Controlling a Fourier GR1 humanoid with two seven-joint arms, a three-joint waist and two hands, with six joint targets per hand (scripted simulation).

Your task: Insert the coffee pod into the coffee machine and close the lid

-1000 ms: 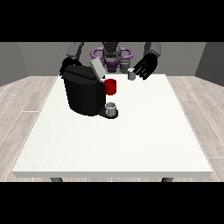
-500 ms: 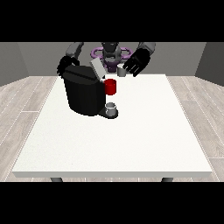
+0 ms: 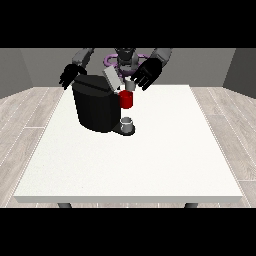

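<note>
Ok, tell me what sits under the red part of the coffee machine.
Under the red part a small grey cup stands on the coffee machine's dark base. Whether the cup holds anything cannot be seen from here.

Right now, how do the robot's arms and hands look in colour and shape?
Both hands are black, each with fingers and a thumb: the hand at the view's right and the hand at the view's left. The arms above them are grey. No cables or markings are visible.

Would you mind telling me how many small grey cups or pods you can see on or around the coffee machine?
2: one small grey pod just above the red part, by the hand at the view's right; one grey cup on the coffee machine base. Others may be hidden.
</note>
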